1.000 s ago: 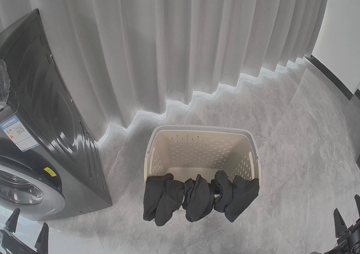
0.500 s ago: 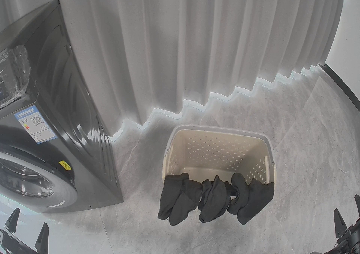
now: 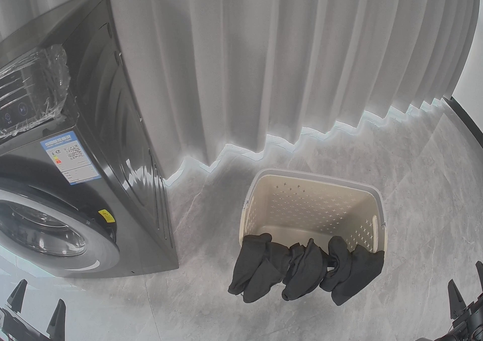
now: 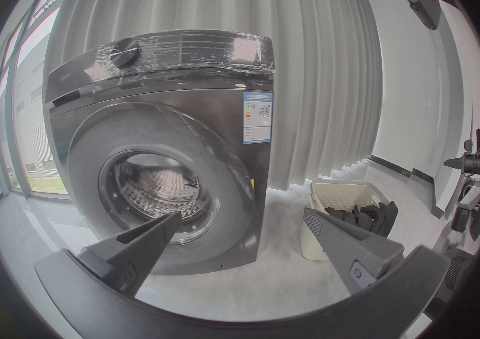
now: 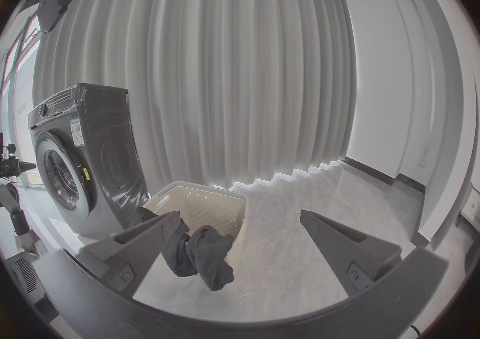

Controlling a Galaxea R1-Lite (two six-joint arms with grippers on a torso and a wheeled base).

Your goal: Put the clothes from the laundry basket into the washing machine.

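Note:
A cream laundry basket (image 3: 312, 198) stands on the grey floor, with dark clothes (image 3: 302, 269) draped over its near rim. The dark washing machine (image 3: 75, 156) stands to its left, its round door opening (image 4: 155, 190) showing the drum. My left gripper (image 3: 36, 307) hangs open at the lower left, in front of the washing machine (image 4: 165, 120), with nothing between its fingers. At the lower right my right gripper (image 3: 468, 286) is open too, short of the basket (image 5: 205, 210) and the clothes (image 5: 200, 252).
A white pleated curtain (image 3: 282, 55) runs behind the machine and basket. Bare grey floor (image 3: 427, 181) spreads to the right of the basket, up to a white wall with a dark skirting (image 3: 465, 113).
The head view has swung left, so machine and basket sit further right in the picture. Both grippers keep their places at the lower corners.

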